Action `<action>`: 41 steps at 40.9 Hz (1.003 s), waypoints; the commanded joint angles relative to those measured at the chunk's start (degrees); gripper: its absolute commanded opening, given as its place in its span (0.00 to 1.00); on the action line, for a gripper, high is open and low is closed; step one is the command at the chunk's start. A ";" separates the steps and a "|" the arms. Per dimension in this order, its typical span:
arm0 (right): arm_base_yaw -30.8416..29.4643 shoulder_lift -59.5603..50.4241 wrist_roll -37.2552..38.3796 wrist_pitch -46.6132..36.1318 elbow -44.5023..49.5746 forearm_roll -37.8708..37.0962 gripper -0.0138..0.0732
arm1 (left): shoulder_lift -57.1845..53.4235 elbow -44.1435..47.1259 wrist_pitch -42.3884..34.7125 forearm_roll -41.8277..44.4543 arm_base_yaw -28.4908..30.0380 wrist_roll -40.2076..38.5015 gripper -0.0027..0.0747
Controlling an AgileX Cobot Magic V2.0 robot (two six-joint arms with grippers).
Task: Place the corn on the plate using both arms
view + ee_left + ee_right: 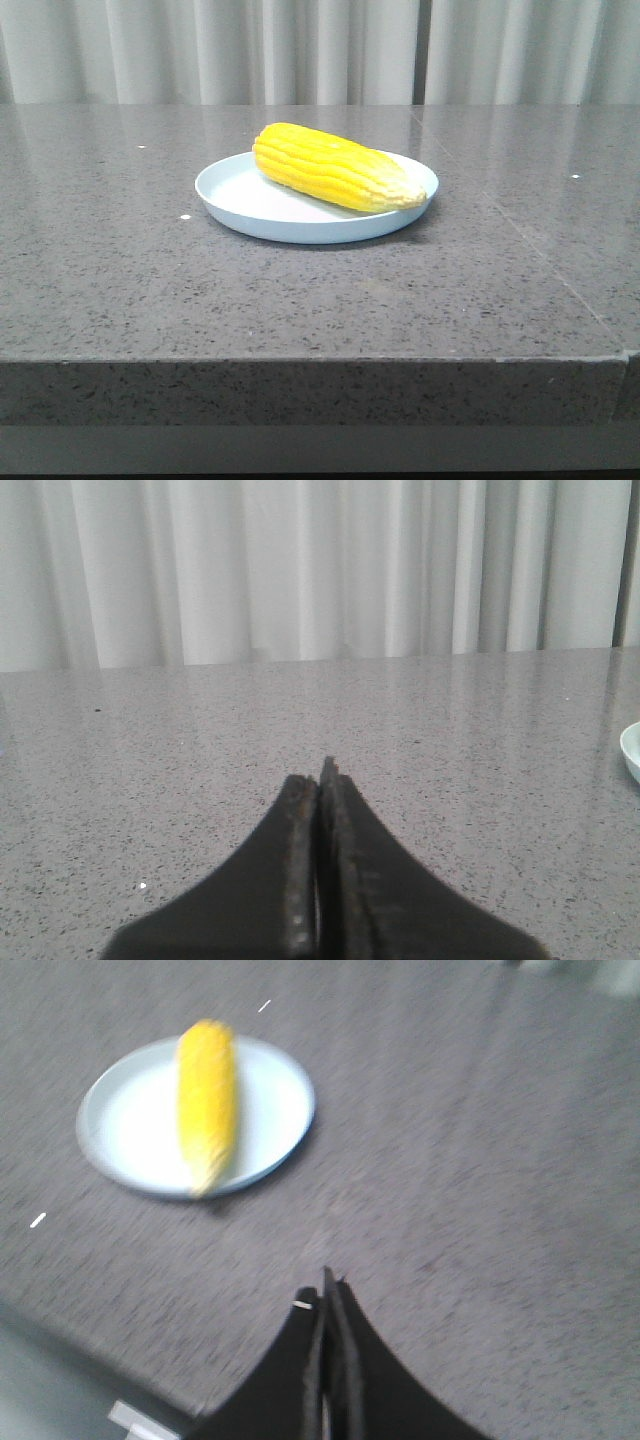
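Observation:
The yellow corn (335, 166) lies across the pale blue plate (240, 205) at the middle of the table, paler tip toward the right. The right wrist view shows the corn (207, 1100) on the plate (130, 1130) too, well away from my right gripper (325, 1290), which is shut and empty above the bare table. My left gripper (320, 775) is shut and empty over the table; only a sliver of the plate's rim (631, 748) shows at the edge of its view. Neither gripper shows in the front view.
The grey speckled stone table (120, 280) has its front edge near the camera (300, 362). White curtains (300, 50) hang behind the table. The right wrist view shows the table's edge (90, 1380) close to the gripper.

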 commanded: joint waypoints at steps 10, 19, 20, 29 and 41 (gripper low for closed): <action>-18.89 -20.26 -0.32 -29.44 23.48 1.09 0.08 | -1.04 1.37 -4.39 -0.51 -0.04 -0.08 0.01; -21.67 -25.56 -0.32 -38.16 34.66 1.40 0.08 | -1.04 1.37 -4.39 -0.51 -0.04 -0.08 0.01; -21.67 -25.56 -0.32 -38.75 35.32 1.40 0.08 | -1.04 1.37 -4.39 -0.51 -0.04 -0.08 0.01; -20.37 -25.67 0.76 -44.23 38.63 1.40 0.08 | -0.92 1.37 -4.39 -0.51 -0.04 -0.08 0.01; -19.74 -25.67 0.76 -44.24 38.63 1.40 0.08 | -0.92 1.37 -4.39 -0.51 -0.04 -0.08 0.01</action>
